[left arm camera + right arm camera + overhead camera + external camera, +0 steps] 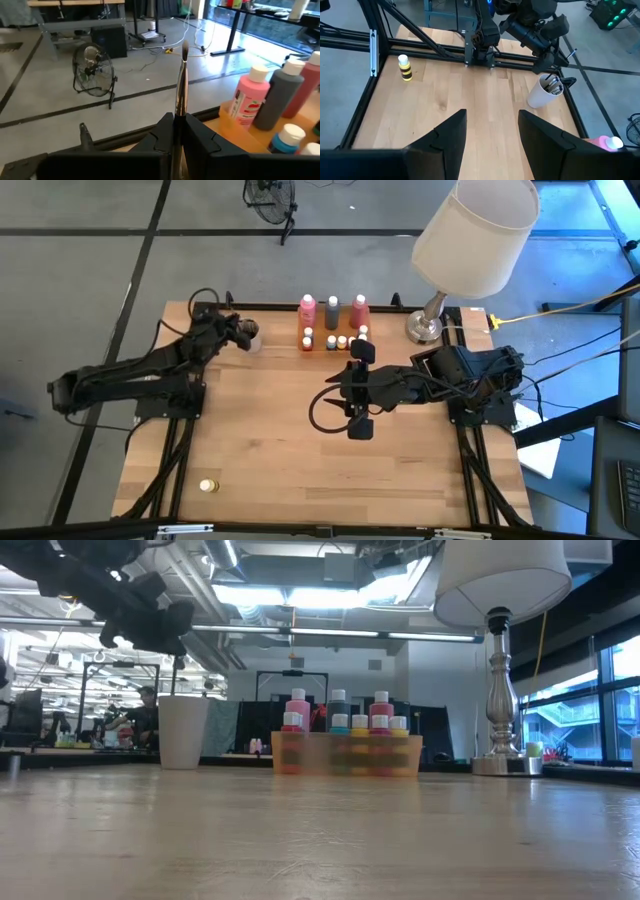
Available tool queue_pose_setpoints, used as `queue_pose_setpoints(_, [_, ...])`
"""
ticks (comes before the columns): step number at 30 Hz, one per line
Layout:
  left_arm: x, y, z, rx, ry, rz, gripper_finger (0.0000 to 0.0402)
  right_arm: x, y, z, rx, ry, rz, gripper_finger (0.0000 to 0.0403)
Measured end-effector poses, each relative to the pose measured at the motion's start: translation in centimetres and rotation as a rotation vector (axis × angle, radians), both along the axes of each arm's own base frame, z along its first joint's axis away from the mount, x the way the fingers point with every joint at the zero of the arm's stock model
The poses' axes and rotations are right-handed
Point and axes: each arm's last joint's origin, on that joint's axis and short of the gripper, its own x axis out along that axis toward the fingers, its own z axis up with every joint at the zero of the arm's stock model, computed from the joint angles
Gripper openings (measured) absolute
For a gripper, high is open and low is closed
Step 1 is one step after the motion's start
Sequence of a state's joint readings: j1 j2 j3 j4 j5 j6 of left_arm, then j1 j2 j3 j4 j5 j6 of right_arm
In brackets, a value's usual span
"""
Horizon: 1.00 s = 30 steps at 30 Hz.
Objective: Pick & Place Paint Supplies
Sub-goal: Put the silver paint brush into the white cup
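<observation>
Pale wooden tabletop (270, 440), left gripper (179, 131) clamping thin dark brush (182, 80) above beige cup (249, 335), right gripper (490, 127) spread, empty.

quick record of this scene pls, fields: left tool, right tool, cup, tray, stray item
left tool: shut on a thin dark brush, above the beige cup at the table's far left
right tool: open, empty, over mid table
cup: upright, brushes already inside
tray: orange, far edge centre, holds three tall white-capped bottles and small pots
stray item: white-lidded yellow pot alone near the front left corner
</observation>
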<state>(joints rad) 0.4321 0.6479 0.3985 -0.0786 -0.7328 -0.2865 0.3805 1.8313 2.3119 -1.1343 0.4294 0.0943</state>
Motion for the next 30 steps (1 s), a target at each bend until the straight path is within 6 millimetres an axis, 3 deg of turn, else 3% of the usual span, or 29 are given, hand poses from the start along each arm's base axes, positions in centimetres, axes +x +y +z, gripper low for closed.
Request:
queue_pose_setpoints(16, [1.0, 2.4, -1.1, -0.053, 0.004, 0.015, 0.0041, -0.1, 0.0, -0.1, 0.027, 0.013, 0.005, 0.0181])
queue_pose_setpoints(30, [1.5, 2.7, -1.8, -0.094, 0.016, -0.010, 0.0127, -0.1, 0.1, -0.1, 0.026, 0.017, 0.006, 0.0181])
